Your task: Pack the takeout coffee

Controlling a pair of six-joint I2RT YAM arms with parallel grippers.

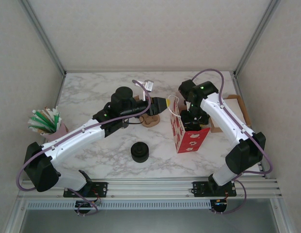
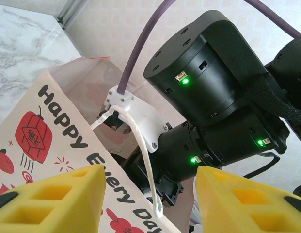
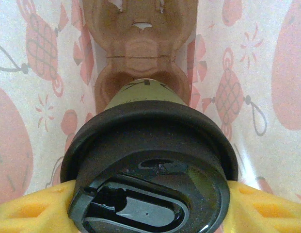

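Right end effector (image 3: pixel 148 216) grips takeout coffee (image 3: pixel 149 138) in bag (image 3: pixel 29 73); left end effector (image 2: pixel 149 204) gapes empty.

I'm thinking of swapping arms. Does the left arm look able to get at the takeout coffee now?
Probably not. The takeout coffee is down inside the paper bag, held by the right claw, and that arm's wrist crowds the bag's mouth. The left claw sits open just outside it.

Soft, even light is falling from overhead, casting faint shadows on the marble table (image 1: pixel 106 155). Glare is glinting on the lid (image 3: pixel 150 194) of the takeout coffee (image 3: pixel 140 92); the close yellow fingers (image 2: pixel 48 199) are blurring slightly.
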